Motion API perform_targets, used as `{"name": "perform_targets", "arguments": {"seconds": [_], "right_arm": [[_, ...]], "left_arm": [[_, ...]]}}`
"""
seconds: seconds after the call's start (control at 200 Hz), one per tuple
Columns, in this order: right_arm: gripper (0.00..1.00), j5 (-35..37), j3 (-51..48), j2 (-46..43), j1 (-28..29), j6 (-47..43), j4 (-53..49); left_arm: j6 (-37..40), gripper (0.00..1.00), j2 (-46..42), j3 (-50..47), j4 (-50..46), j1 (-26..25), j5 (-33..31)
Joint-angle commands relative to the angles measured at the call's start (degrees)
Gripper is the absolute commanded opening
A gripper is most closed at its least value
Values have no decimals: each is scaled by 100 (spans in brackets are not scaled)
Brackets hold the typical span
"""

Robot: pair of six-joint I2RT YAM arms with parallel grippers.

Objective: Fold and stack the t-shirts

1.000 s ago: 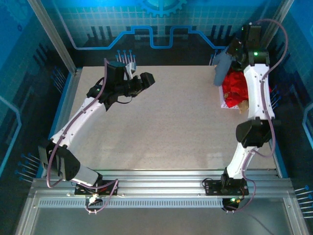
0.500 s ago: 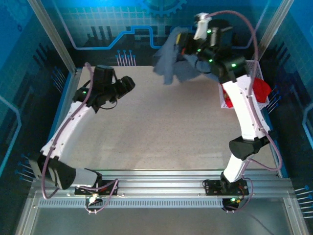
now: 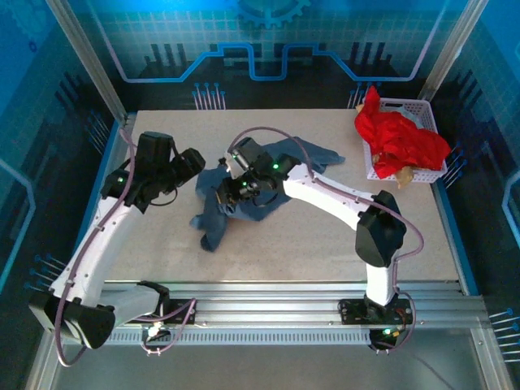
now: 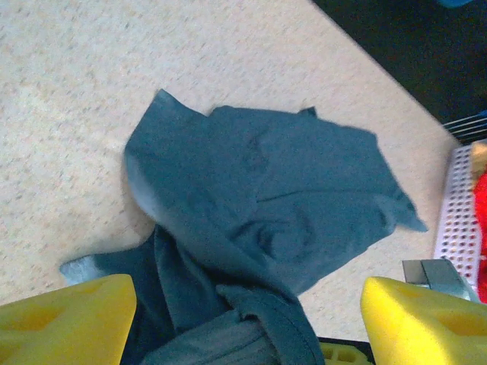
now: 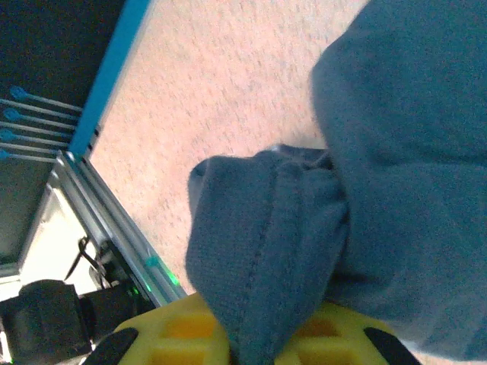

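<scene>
The slate-blue t-shirt (image 3: pixel 244 199) lies crumpled on the bench (image 3: pixel 325 244), left of centre; the right pincer (image 3: pixel 230 193) hovers over it, nearly together and clamped on a bunched fold of its cloth; the left pincer (image 3: pixel 193 161) hangs just beside the shirt's left edge, yellow fingers (image 4: pixel 68 319) well apart, holding nothing; the red t-shirt (image 3: pixel 398 142) is heaped in the white lattice basket (image 3: pixel 414 104) at the far right corner.

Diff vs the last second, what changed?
Right gripper carried the blue t-shirt from the basket, swung it left and laid it mid-table, cloth still bunched between its fingers. Left gripper, open, shifted left and nearer. Red t-shirt stayed in the basket.
</scene>
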Motion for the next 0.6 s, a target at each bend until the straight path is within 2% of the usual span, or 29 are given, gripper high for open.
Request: {"name": "perform_targets", "arguments": {"seconds": [0.0,0.125,0.205,0.28,0.36,0.465,0.595], "right_arm": [[20,-97,-395,-587,-413,-102,141],[34,-48,-1325,-1381,-800,-443,-112],[46,-91,-1960,-1873,-1041,-603,-256],[47,81,-2572,-2390,-1369,-547,-268],[50,204,-3033,-2752,-1868,-359,-176],[55,892,-2899,-2525,-2125,-310,-341],[59,1341,-2424,-1592,-2419,56,-316]], "left_arm": [[-16,79,35,-266,-382,60,255],[-250,78,138,-687,-388,77,586],[-373,74,301,-893,-213,69,1004],[-513,71,508,-1096,-52,44,1355],[-591,71,756,-1255,-72,16,1439],[-591,76,1076,-1387,-278,75,1182],[-725,77,1516,-1538,94,174,1478]]}}
